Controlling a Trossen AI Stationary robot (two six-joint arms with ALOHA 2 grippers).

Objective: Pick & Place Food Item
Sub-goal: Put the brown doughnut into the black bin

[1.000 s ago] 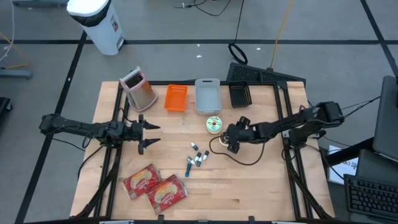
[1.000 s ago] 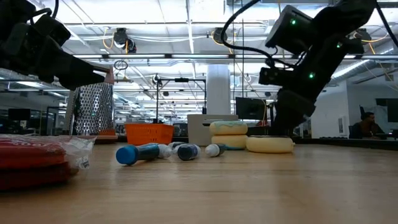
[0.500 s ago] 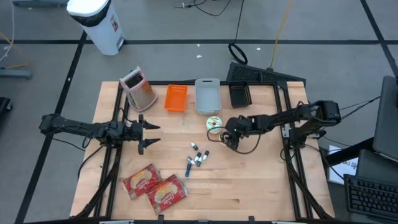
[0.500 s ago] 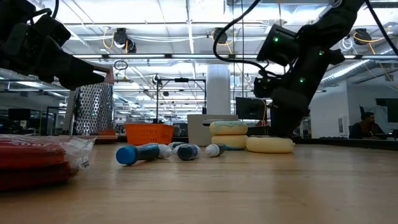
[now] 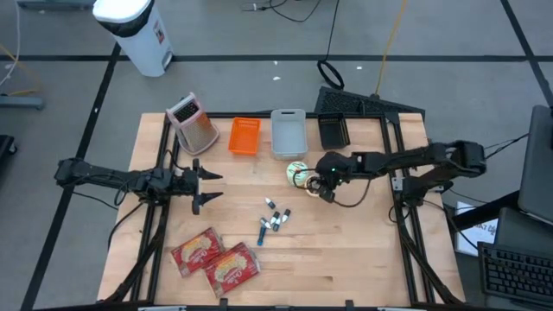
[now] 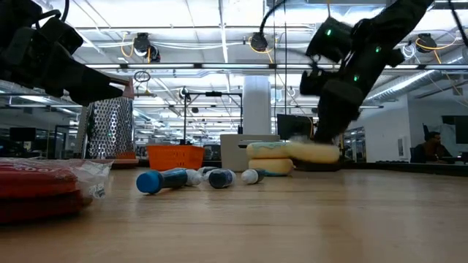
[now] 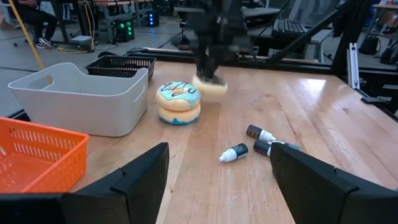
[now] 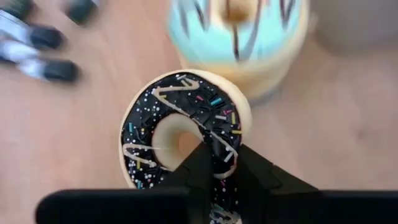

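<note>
Right gripper [image 8: 219,163], fingers clenched on the chocolate donut's [image 8: 180,127] rim, carries it clear of the worktop [image 5: 363,250], at 3 o'clock of the blue donut [image 5: 296,173].

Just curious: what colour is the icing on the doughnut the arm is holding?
Black with white drizzle and coloured sprinkles, clearest on the doughnut in the right wrist view.

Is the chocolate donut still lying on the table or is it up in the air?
Up in the air. The right gripper pinches the chocolate donut; in the low view it hangs above the table.

table [image 5: 363,259] – pale matt wood | grater [image 5: 192,123] – perforated metal | bin [image 5: 288,133] – smooth grey plastic
</note>
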